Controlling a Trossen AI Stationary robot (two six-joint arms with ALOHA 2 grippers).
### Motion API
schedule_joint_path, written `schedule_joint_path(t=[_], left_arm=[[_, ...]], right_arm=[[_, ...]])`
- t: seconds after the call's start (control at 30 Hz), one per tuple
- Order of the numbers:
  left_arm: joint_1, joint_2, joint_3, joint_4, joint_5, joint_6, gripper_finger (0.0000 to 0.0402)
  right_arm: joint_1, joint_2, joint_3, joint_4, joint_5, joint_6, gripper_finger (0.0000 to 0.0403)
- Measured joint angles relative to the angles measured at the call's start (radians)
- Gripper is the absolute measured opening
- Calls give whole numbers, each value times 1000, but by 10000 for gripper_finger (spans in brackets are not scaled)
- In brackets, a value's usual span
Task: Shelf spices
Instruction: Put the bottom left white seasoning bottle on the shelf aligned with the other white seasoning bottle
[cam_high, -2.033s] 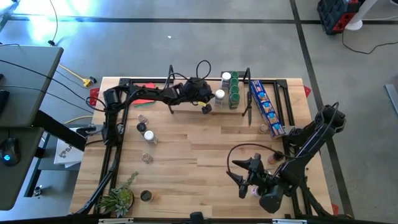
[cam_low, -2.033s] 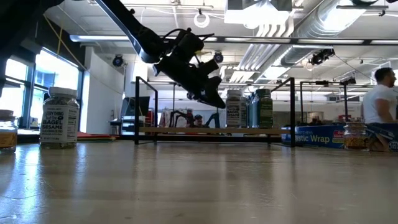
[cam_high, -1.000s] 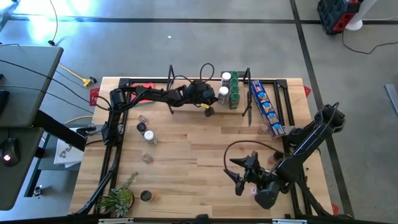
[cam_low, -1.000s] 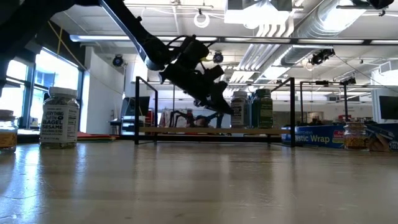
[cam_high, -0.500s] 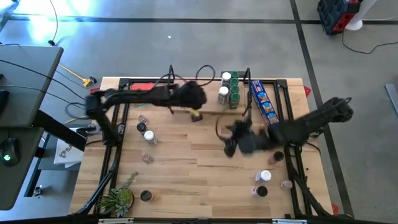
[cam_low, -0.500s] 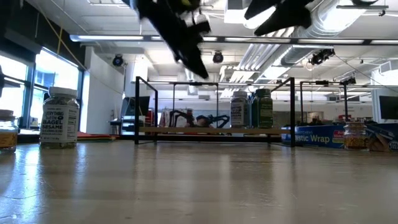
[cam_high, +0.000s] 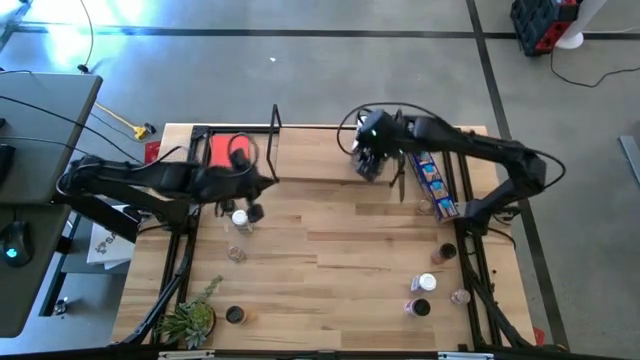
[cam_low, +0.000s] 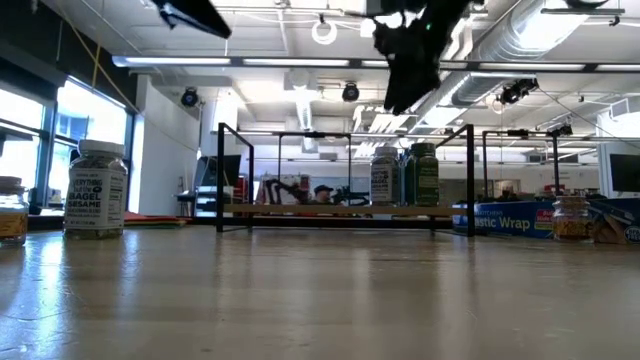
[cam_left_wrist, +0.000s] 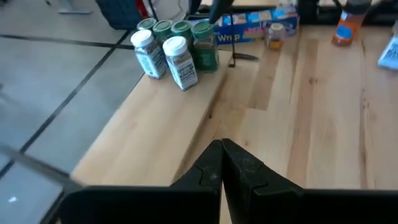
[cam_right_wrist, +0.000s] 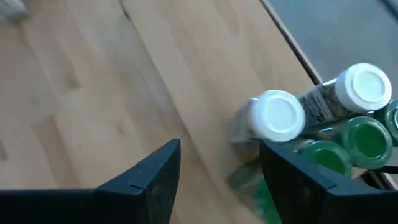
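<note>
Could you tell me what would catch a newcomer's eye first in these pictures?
Probably the right gripper, open above the cluster of white- and green-topped spice jars at one end of the shelf. Next, the left gripper, shut and empty, over the table's left side near a few loose jars. More jars stand scattered at the table's right edge, beside the long blue box.

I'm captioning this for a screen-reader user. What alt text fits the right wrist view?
The right tool, fingers apart, hangs over the light-wood shelf just beside a cluster of spice jars: two white-topped jars and green-topped jars beside them.
</note>
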Motion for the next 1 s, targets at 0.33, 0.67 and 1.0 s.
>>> schedule_joint_path(t=[0.33, 0.67, 1.0], left_arm=[[-101, -146, -288, 165, -186, -111, 0], [-99, -142, -374, 239, -226, -128, 0], [-98, -142, -387, 261, -239, -122, 0]], right_arm=[[36, 172, 69, -37, -25, -157, 157], [6, 308, 69, -46, 140, -201, 109], [-38, 324, 69, -56, 196, -268, 98]])
